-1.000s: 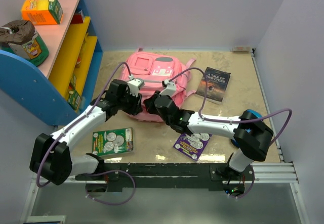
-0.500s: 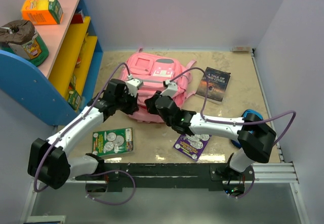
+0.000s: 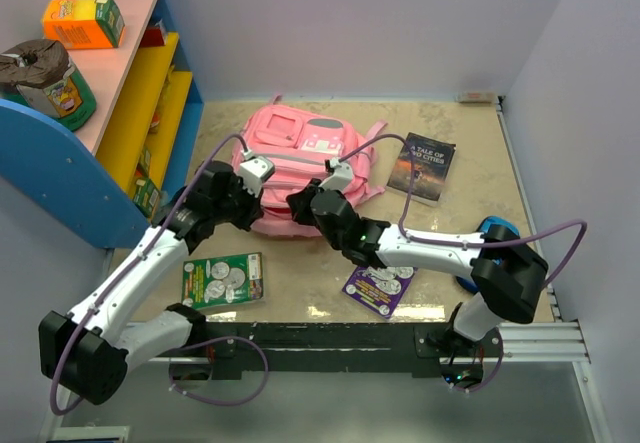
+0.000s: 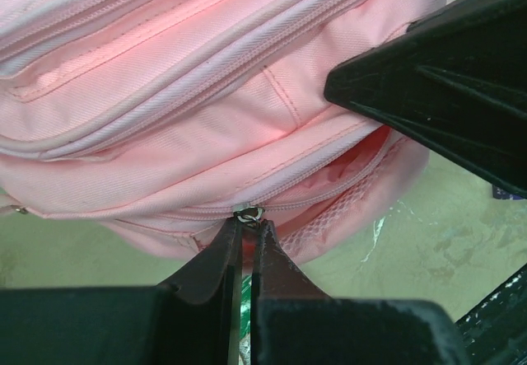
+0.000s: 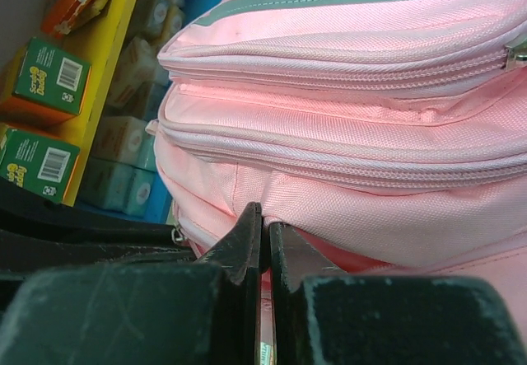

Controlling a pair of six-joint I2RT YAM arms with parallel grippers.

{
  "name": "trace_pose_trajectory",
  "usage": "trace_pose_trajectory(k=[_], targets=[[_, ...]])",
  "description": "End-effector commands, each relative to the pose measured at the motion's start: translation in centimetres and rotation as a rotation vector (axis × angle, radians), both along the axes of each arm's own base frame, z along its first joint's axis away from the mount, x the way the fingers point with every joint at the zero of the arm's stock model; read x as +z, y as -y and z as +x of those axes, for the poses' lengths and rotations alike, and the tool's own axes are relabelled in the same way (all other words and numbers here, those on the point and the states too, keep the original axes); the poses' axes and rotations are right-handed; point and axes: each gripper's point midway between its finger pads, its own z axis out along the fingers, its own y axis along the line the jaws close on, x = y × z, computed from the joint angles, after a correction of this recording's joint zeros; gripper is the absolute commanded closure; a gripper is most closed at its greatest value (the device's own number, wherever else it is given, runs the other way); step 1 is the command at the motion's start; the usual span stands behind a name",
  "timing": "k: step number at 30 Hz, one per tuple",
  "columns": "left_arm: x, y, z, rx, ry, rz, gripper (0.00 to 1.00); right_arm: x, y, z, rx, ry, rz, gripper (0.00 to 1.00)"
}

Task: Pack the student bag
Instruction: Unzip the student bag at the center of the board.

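1. The pink student bag (image 3: 300, 148) lies flat on the worktop (image 3: 470, 163), toward the back; a yellow and blue shelf (image 3: 150, 113) stands on its left; a dark book (image 3: 422, 167) lies near it on the right.
2. The left fingers (image 4: 235, 245) are shut tight on the little metal zip pull (image 4: 248, 213) at the bag's near edge.
3. The right fingers (image 5: 245, 241) are shut too; their tips touch the bag's low side; I cannot tell if they pinch any cloth.
4. A green book (image 3: 222, 279) and a purple book (image 3: 380, 285) lie nearer the front, apart from the bag.
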Motion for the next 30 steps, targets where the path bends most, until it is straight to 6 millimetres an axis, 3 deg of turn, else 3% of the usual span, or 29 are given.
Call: trace_pose_trajectory(k=[1,3,6,12,17,23,27,30], targets=[[-0.6,-4.5,1.4,0.136,0.058,0.146,1.0,1.3,2.9,0.6,-0.082,0.044,-0.006,1.0],[-1.4,-5.6,2.1,0.157,0.034,0.155,1.0,1.8,3.7,0.7,-0.094,0.05,0.004,1.0],[-2.1,-5.8,2.6,0.142,0.003,0.171,1.0,3.0,4.6,0.8,-0.111,0.064,0.024,1.0],[-2.4,-7.9,3.7,0.173,0.001,0.26,1.0,4.1,6.2,1.0,-0.134,0.08,0.031,1.0],[-2.2,-13.8,5.2,0.319,0.004,0.354,1.0,3.7,7.9,0.8,-0.16,0.076,0.011,1.0],[-2.1,-18.3,6.2,0.389,-0.014,0.362,1.0,3.3,8.6,0.7,-0.157,0.07,0.009,1.0],[-3.1,-17.5,5.9,0.339,-0.058,0.336,1.0,3.4,8.1,0.8,-0.135,0.077,0.003,1.0],[-3.2,-18.2,5.9,0.351,-0.051,0.371,1.0,3.4,8.0,1.0,-0.135,0.08,-0.016,1.0]])
